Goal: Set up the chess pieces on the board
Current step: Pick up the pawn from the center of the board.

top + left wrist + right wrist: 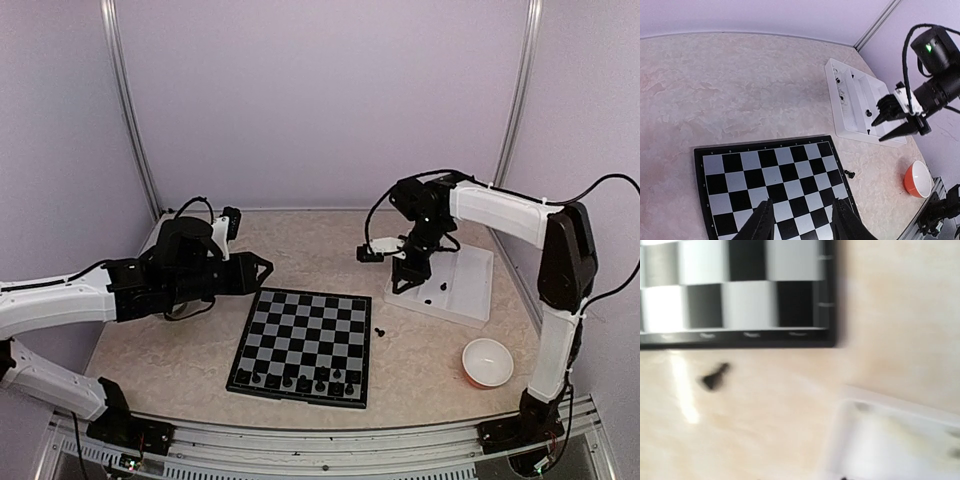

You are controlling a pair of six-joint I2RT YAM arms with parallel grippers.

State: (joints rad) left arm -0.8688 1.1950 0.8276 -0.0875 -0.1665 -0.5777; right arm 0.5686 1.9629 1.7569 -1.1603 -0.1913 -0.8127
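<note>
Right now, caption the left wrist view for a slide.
Left end effector above the board; stray black piece beside it.

One board (pixel 300 330), one tray (pixel 472 292), one bowl (pixel 488 362)

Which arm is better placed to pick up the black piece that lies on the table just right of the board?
Right. The right gripper hangs over the tray, on the same side as the black piece. The left gripper is at the far left corner of the board.
</note>
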